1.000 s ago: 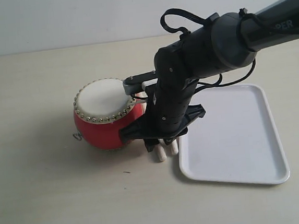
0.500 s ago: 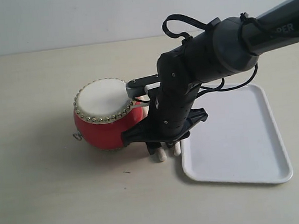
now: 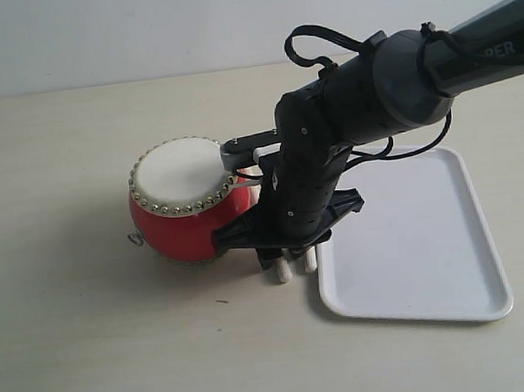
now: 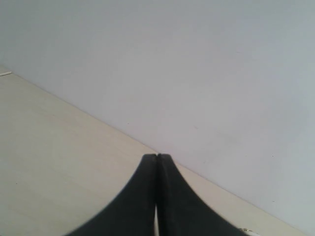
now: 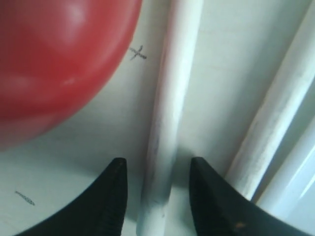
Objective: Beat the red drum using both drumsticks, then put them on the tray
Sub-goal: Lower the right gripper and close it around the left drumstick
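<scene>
The red drum [image 3: 175, 233] stands upright on the table, its cream skin facing up. Both drumsticks lie side by side on the table between the drum and the white tray [image 3: 413, 238]; only their ends [image 3: 283, 272] poke out from under my right arm. My right gripper [image 3: 288, 249] points down over them. In the right wrist view it [image 5: 157, 164] is open, with one drumstick [image 5: 172, 98] between its two fingers, apart from both. The other drumstick [image 5: 280, 108] lies just outside one finger, and the drum [image 5: 54, 59] bulges close by. My left gripper [image 4: 157, 156] is shut and empty.
The tray's near left corner [image 3: 331, 305] sits right beside the stick ends. A small metal ring [image 3: 135, 239] hangs on the drum's left side. The left wrist view holds only the pale tabletop [image 4: 59, 162], a wall and a bit of the drum's rim.
A second ago my right arm shifted slightly lower and to the right over the sticks, and the tray slid a little to the right. Nothing has moved in the last half second.
</scene>
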`<move>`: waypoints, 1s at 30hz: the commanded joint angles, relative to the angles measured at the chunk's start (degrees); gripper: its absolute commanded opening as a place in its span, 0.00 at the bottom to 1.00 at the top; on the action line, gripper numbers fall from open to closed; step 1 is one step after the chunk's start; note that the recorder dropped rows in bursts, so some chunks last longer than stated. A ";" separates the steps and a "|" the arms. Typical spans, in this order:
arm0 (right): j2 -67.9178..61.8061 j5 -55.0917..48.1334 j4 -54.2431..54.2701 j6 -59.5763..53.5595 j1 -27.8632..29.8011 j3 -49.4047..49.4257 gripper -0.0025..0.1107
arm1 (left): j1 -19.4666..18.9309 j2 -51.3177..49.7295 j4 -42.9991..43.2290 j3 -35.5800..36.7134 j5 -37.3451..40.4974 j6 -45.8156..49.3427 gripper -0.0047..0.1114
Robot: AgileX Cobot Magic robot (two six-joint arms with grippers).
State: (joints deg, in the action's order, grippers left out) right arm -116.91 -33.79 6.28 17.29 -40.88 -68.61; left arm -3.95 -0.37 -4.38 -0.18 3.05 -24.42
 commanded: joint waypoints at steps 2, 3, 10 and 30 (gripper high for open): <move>0.04 0.04 -0.34 0.36 -0.14 0.24 0.33 | -0.04 0.37 -0.53 0.18 0.01 -0.25 0.04; 0.04 0.04 -0.34 0.36 -0.14 0.24 0.33 | -0.04 0.37 -0.53 0.18 0.01 -0.25 0.04; 0.04 -0.57 -0.34 0.36 -0.14 0.24 0.28 | -0.04 0.37 -0.53 0.18 0.01 -0.25 0.04; 0.04 -1.07 -0.23 1.19 -0.14 0.24 0.33 | -0.04 0.37 -0.53 0.18 0.01 -0.25 0.04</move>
State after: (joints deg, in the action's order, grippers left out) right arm -116.91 -35.31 6.28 18.46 -40.88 -68.61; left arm -3.95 -0.37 -4.38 -0.18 3.09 -24.42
